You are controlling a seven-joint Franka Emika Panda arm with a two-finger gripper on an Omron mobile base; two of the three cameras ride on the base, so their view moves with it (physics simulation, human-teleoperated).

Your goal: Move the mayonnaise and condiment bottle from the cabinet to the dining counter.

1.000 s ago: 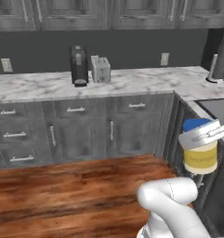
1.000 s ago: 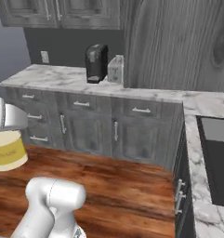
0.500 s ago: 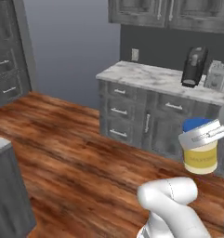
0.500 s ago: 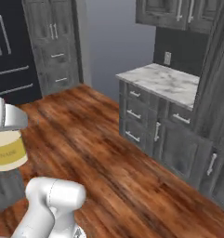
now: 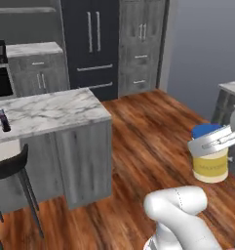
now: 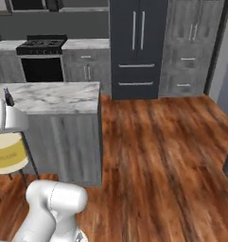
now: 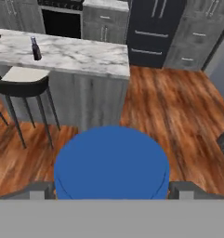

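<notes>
jaws [image 5: 212,141] spread wide, clamped on mayonnaise [image 5: 209,163] just under blue lid, jar upright.

Veined marble dining counter [image 5: 50,110], glossy wood-plank floor [image 6: 158,151], seemingly plastic mayonnaise [image 5: 210,163] lid

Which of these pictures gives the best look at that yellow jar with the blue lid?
The left base view: the mayonnaise shows its lid and yellow side, clamped in the jaws. The right base view cuts it off at the picture's edge; the hand view shows just its blue lid.

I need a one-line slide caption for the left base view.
Gripper carries the mayonnaise toward the dining counter, where the condiment bottle stands.
</notes>
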